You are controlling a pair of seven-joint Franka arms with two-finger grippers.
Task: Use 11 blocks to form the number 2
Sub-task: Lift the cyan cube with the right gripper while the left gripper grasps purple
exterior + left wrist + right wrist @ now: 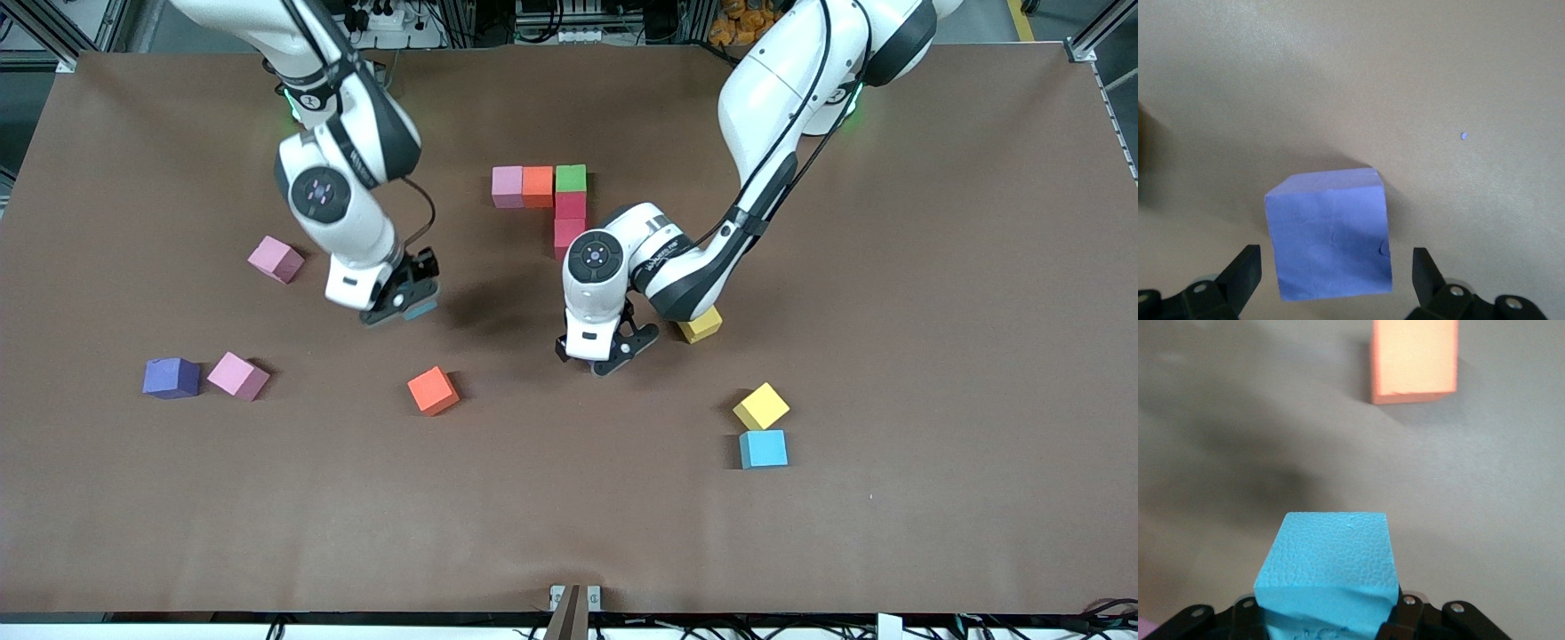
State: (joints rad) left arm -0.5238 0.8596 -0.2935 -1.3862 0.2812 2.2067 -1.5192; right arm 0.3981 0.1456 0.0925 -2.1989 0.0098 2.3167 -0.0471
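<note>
Bench [933, 356]: matte brown sheet, edge to edge; aluminium frame rails and cabling along the robots' side.

Landmark: green cube [571, 178], corner of the partial number 2 [551, 206]. Touching it in a row toward the right arm's end: an orange cube [538, 186], then a pink cube [508, 186]. Touching it on the camera side: two red cubes [570, 220] in a column, the nearer one partly hidden by the left arm's wrist.

Loose cubes, all nearer the camera than the green cube:
- pink [275, 259], toward the right arm's end, turned askew.
- purple [172, 378] and pink [237, 376], just beside each other, well toward the right arm's end.
- orange [433, 390], alone, slightly toward the right arm's end.
- dark yellow [701, 324], partly under the left forearm.
- yellow [761, 406] and light blue [764, 449], just beside each other, toward the left arm's end.

Right gripper [402, 300]: raised above bare bench, pinching a light blue cube [1331, 577]; the loose orange cube [1414, 360] shows in its wrist view.

Left gripper [613, 348]: low over the bench, nearer the camera than the red column, fingers [1245, 270] spread on either side of a purple cube [1331, 233], not touching it.
</note>
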